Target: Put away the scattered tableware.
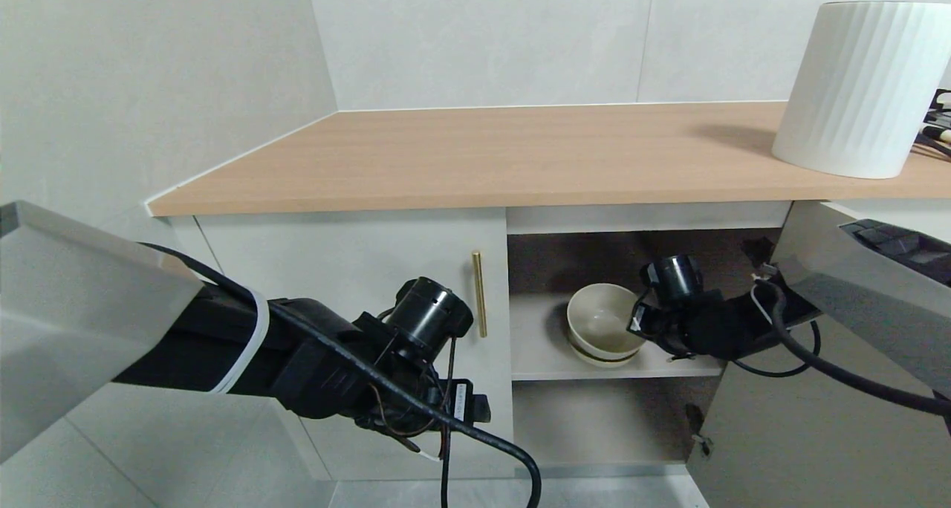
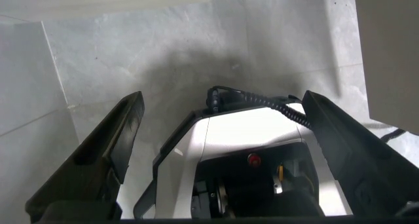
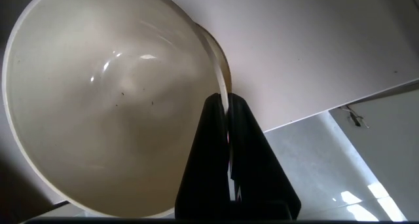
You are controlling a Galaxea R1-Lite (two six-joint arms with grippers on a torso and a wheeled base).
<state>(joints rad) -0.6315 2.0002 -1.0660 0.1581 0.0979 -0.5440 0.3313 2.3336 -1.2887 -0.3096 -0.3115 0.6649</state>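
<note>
Wood countertop [image 1: 475,159] runs along the tiled wall, with a white ribbed cylinder [image 1: 862,85] at its right end. Below it your cabinet has the right door [image 1: 780,426] swung open and the left door [image 1: 334,263] shut. Cream bowl [image 1: 598,322] sits tilted on the upper shelf [image 1: 542,363], your right gripper [image 3: 227,109] pinched on its rim. Your left gripper [image 2: 222,119] hangs low before the shut door, fingers wide apart, holding nothing. Brass handle [image 1: 479,294] is beside it.

I see the cream bowl [image 3: 111,99] tilted, its inside facing the camera, against the white shelf [image 3: 314,47]. My right gripper [image 3: 226,106] is clamped on its rim, one finger inside and one outside. Past the shelf's edge lies grey floor [image 3: 357,171].
</note>
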